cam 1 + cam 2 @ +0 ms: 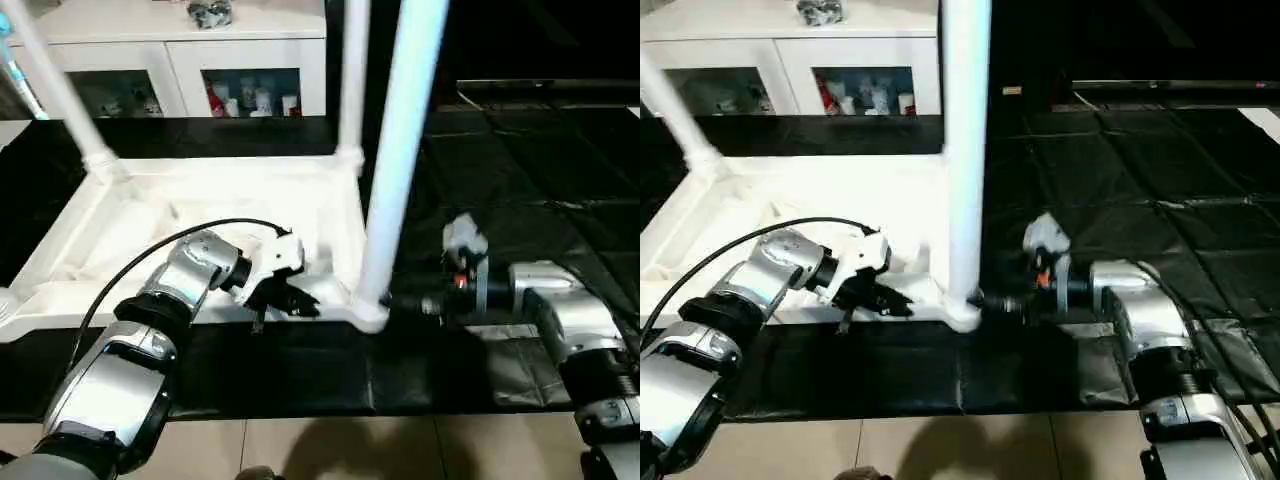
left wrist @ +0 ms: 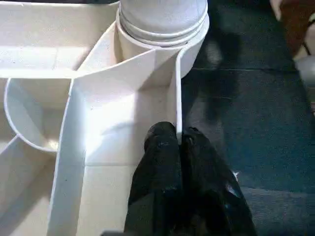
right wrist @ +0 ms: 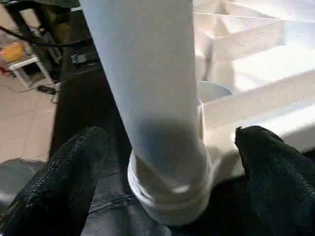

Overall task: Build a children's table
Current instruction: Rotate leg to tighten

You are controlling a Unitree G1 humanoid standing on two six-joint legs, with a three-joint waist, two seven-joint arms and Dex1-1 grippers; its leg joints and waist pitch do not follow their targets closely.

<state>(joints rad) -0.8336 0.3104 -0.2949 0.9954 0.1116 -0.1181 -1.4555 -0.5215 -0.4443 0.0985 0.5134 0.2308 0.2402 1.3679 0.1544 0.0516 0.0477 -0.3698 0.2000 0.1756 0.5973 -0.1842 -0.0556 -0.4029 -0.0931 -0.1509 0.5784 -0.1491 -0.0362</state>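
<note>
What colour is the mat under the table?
Black; the mat shows best in the right eye view.

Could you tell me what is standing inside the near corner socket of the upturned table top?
A white leg stands upright in the socket of the table top; its seated end is hidden inside.

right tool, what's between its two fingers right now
In the right wrist view, the near corner leg stands between the open right tool's fingers, at its base where it seats in the tabletop's corner socket; neither finger visibly touches it.
</note>
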